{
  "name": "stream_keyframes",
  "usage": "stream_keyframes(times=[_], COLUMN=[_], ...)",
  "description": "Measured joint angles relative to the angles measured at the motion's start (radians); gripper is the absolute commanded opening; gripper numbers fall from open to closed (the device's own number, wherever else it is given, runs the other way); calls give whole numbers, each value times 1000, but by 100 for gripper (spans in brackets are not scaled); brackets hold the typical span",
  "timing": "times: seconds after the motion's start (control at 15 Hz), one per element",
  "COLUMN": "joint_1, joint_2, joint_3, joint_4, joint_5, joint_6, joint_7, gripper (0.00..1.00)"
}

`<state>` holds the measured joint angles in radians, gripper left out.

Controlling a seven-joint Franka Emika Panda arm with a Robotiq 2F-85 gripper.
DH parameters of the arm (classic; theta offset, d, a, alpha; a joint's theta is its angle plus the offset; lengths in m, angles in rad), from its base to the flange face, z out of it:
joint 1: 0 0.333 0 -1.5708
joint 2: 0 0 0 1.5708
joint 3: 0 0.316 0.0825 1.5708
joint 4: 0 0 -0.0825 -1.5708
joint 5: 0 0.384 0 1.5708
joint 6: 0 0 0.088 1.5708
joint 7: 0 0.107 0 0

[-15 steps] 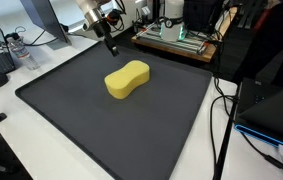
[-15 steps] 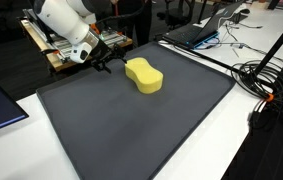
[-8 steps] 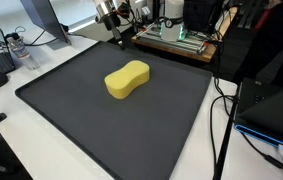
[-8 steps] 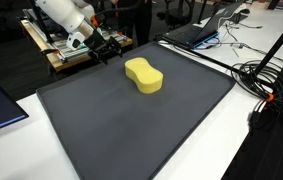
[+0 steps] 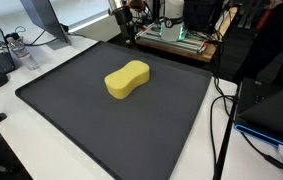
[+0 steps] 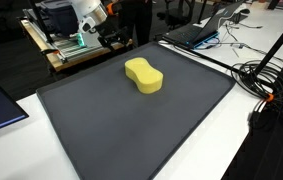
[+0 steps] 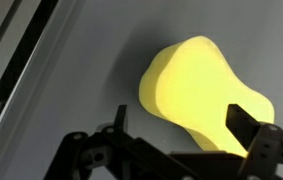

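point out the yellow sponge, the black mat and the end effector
yellow sponge (image 5: 127, 79), exterior view, middle of its top
black mat (image 5: 91, 130), exterior view, bare near part
end effector (image 5: 129, 30), exterior view, between its fingertips

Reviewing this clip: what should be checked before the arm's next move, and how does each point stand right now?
1. The gripper is open with nothing between its fingers: ok, going by the wrist view.
2. The sponge lies flat on the mat, apart from the gripper: ok.
3. The sponge is visible to the wrist camera: ok, though its lower edge is hidden behind the fingers.
4. The gripper has clearance from the electronics rack behind the mat: cannot tell, as they look close in both exterior views.
5. The cables lie off the mat: ok.
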<state>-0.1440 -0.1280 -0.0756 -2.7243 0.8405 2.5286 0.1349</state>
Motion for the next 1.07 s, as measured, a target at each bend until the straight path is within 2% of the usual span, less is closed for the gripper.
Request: stream_keyframes(times=[0.27, 0.6, 0.87, 1.07], joint_1=[32, 31, 30, 32], joint_2=[-52, -107, -112, -92], joint_3=[56, 107, 107, 96], joint_4=[-9, 21, 117, 200], joint_5=[-136, -445, -612, -638], joint_6=[15, -37, -156, -215], joint_7=[251, 509, 509, 370], gripper=[100, 100, 100, 100])
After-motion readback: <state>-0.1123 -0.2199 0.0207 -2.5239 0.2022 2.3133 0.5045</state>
